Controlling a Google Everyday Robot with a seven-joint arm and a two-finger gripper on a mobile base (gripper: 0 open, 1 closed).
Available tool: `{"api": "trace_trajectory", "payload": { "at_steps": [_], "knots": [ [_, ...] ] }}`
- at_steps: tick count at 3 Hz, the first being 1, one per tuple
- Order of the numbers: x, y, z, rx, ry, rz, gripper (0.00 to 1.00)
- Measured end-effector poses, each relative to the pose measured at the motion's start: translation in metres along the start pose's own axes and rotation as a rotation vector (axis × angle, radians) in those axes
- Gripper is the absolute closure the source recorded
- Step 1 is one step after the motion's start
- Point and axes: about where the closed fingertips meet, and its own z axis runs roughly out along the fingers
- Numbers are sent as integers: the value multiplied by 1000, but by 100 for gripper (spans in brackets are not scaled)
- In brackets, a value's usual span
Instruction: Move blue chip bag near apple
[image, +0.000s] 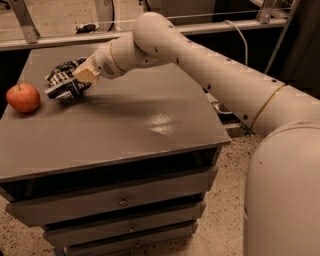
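Gripper (76, 83) clamped on blue chip bag (60, 81), far-left part of table (150, 135).
Arm reached in from the right across tabletop; bag was at gripper tip, low over the surface. Apple (23, 97) sat near table's left edge, close beside bag, not touching.

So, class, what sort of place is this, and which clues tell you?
Probably a lab or workshop: a grey drawer cabinet, speckled hard floor and metal rail behind. The gripper is at the blue chip bag, near the apple.
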Motion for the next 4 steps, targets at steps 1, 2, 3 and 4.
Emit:
{"api": "trace_trajectory", "payload": {
  "at_steps": [1,2,3,4],
  "knots": [
    [-2,13,7,-23,-9,17,82],
    [-4,23,12,-44,-20,28,59],
    [-4,27,14,-51,-24,37,36],
    [-2,29,13,-52,-24,44,12]
  ]
}}
